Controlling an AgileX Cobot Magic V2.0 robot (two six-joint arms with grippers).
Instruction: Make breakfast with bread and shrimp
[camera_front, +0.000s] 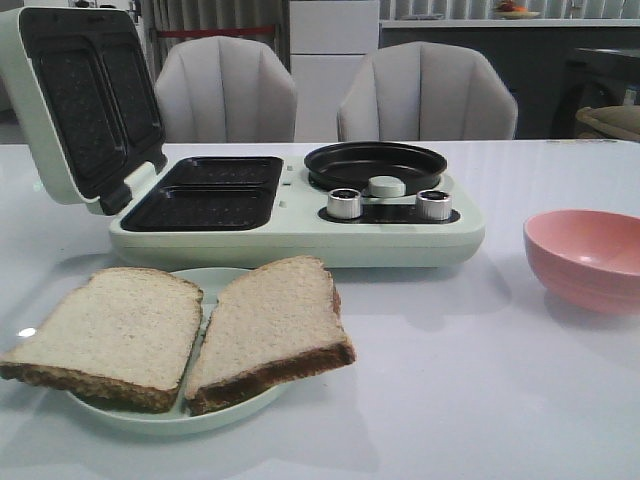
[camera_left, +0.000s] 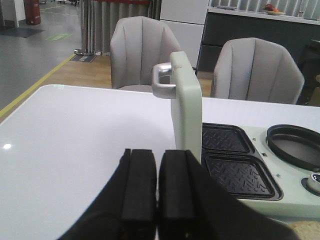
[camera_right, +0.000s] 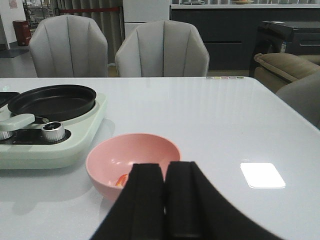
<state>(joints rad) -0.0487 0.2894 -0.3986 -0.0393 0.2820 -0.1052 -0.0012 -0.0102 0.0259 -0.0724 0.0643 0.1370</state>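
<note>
Bread (camera_front: 180, 335): two slices side by side on a pale plate (camera_front: 170, 418), near table edge, in front of the maker; inner edges nearly touching.
Maker (camera_front: 300, 225): pale green, lid (camera_front: 75, 100) raised upright at left; two dark grill wells bare; round pan (camera_front: 376, 165) at right, two silver knobs (camera_front: 345, 203) before it.
Bowl (camera_right: 132, 162): pink, right of the maker, apart from it.
Shrimp (camera_right: 121, 180): small orange bit low inside the bowl, mostly hidden by the right gripper.
Left gripper (camera_left: 155, 185): pads slightly apart, holding nothing, above the table beside the lid.
Right gripper (camera_right: 164, 192): pads together, nothing held, just before the bowl.
Chairs (camera_front: 330, 90): two grey, behind the table.
</note>
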